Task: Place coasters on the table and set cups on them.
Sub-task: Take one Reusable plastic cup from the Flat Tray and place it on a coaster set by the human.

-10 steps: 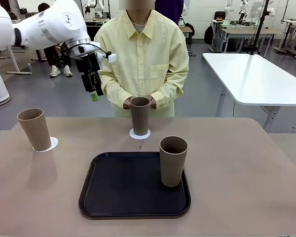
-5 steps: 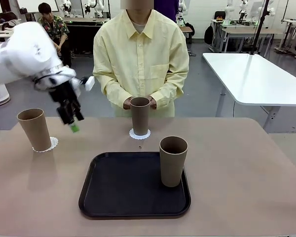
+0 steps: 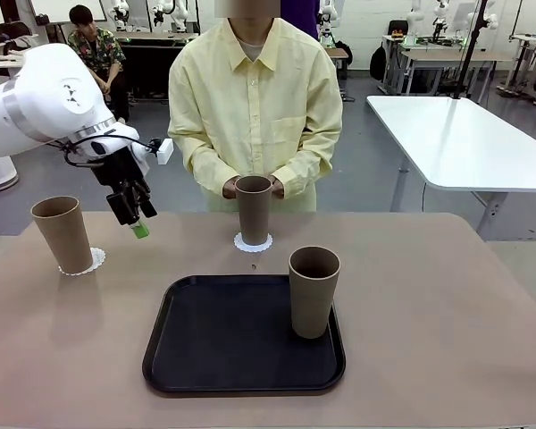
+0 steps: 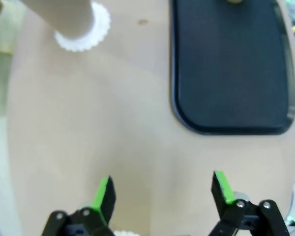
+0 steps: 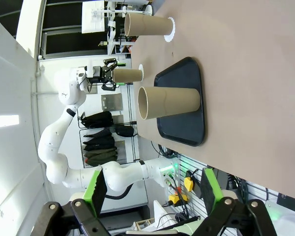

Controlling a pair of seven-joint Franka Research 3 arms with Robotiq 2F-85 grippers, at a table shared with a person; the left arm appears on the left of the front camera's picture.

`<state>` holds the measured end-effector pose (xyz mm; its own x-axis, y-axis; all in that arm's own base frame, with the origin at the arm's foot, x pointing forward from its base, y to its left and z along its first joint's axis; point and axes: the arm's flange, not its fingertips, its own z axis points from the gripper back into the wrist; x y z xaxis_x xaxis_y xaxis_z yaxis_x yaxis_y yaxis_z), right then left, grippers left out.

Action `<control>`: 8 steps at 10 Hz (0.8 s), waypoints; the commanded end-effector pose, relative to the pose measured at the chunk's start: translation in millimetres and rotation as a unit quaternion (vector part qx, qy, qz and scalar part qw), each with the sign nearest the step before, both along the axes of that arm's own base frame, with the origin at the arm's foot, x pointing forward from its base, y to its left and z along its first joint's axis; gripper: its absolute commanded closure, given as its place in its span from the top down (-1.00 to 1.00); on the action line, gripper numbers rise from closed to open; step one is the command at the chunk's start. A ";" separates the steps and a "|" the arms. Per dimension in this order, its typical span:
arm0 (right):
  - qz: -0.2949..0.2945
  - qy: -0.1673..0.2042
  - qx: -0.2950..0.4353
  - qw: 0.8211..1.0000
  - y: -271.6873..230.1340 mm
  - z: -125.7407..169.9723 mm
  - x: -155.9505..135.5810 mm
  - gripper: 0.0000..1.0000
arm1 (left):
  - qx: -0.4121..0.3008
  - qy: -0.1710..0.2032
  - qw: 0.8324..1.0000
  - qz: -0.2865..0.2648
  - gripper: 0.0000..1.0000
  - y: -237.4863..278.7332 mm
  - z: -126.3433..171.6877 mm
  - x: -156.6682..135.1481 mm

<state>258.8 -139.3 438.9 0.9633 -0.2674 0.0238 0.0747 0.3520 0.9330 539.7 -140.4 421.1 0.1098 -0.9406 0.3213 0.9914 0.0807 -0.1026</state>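
**Front view.** Left gripper [image 3: 140, 230] poised above the worktop [image 3: 447, 313], between the left cup [image 3: 62, 234] and the middle cup [image 3: 254, 210]. Green pads tilted downward, touching nothing. Left cup upright on the left coaster [image 3: 95, 261] near the worktop's left edge, with the lacy rim showing at the cup's right side. Middle cup upright on the middle coaster [image 3: 253, 243] at the far side, just in front of the person's hands [image 3: 230, 188]; contact between hands and cup not discernible. Third cup [image 3: 314, 291] upright inside the black tray [image 3: 223, 340], at the tray's right side, toward the robot's edge of the worktop. White table [image 3: 464, 134] beyond, at right.

**Left wrist view.** Left gripper [image 4: 162, 189] wide open and empty, fingers spread over bare worktop. Middle coaster [image 4: 83, 37] under a cup base at upper left, black tray [image 4: 231, 69] at upper right.

**Right wrist view, rolled sideways.** Right gripper [image 5: 153, 186] open, with nothing between its green pads, off beyond the worktop's edge. Third cup [image 5: 169, 103] nearest, in the tray. Middle cup [image 5: 145, 24] on its coaster toward the top. Left cup [image 5: 128, 74] farthest, with the left arm just behind it.
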 end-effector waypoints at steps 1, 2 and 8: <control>0.001 -0.002 0.006 1.000 -0.5 0.3 0.5 1.00 | 0.012 0.010 1.000 0.003 1.00 2.0 4.6 1.5; 0.001 -0.002 0.006 1.000 -0.5 0.3 0.5 1.00 | 0.012 0.010 1.000 0.003 1.00 2.0 4.6 1.5; 0.001 -0.002 0.006 1.000 -0.5 0.3 0.5 1.00 | 0.003 -0.054 0.991 0.124 1.00 -11.7 14.7 -27.6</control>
